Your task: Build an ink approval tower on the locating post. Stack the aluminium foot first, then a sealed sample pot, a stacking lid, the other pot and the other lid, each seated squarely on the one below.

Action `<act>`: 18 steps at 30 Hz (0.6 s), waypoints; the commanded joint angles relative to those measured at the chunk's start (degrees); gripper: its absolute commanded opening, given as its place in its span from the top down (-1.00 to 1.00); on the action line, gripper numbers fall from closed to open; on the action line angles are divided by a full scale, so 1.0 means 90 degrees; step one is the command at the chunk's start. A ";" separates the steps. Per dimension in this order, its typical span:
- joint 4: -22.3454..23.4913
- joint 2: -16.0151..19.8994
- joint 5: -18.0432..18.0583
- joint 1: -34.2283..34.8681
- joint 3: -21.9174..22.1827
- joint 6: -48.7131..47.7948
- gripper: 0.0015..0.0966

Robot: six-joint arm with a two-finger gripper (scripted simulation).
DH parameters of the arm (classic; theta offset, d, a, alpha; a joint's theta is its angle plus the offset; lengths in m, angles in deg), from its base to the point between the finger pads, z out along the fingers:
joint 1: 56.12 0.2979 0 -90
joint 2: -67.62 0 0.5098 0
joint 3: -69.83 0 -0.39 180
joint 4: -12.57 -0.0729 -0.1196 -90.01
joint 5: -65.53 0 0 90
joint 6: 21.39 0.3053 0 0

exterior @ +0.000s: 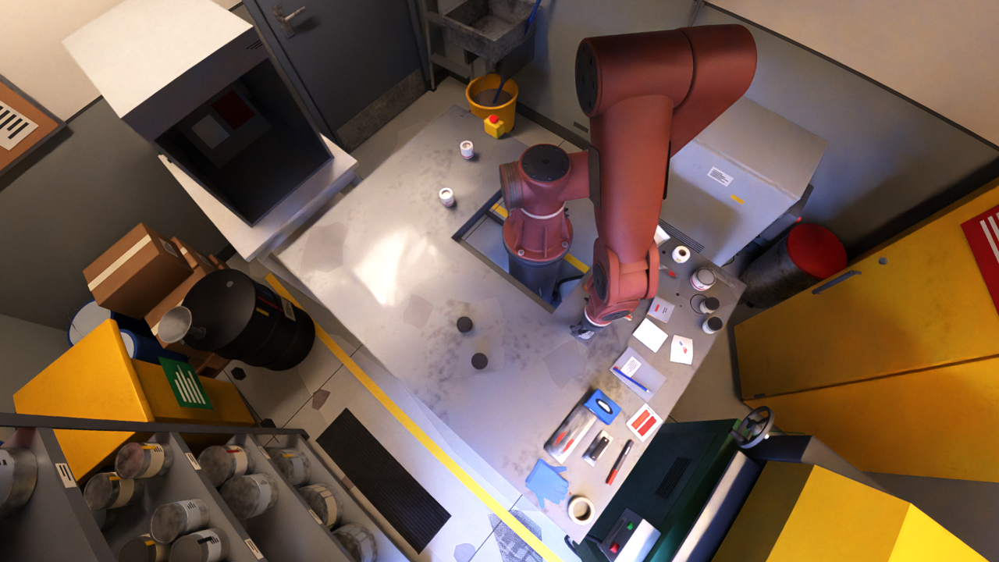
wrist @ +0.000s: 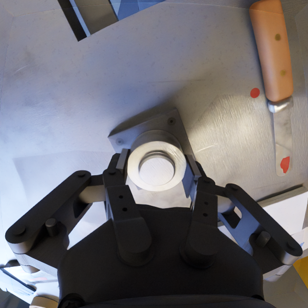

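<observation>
The aluminium foot (wrist: 157,160), a short silver ring with a recessed centre, sits between my gripper's (wrist: 157,169) two finger pads, which clamp its sides. Below it lies the grey square base plate of the locating post (wrist: 149,130), whose post itself is hidden. In the side camera the gripper (exterior: 584,331) is low at the bench's right part. Two white sample pots (exterior: 447,197) (exterior: 467,149) stand at the far left of the bench. Two dark round lids (exterior: 464,324) (exterior: 479,361) lie on the bench left of the gripper.
A yellow bucket (exterior: 492,95) stands beyond the bench's far end. A palette knife with an orange handle (wrist: 275,71) lies right of the base plate. Cards, pens, a blue glove and tape roll (exterior: 580,508) lie along the near right edge, with small jars (exterior: 702,279) beside the arm.
</observation>
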 commanded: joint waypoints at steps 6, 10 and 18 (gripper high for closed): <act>0.0004 -0.0002 0.0000 0.0000 -0.0003 0.0000 0.86; 0.0005 -0.0001 0.0000 0.0000 -0.0002 0.0000 0.86; 0.0005 -0.0001 0.0000 0.0000 -0.0002 0.0000 0.63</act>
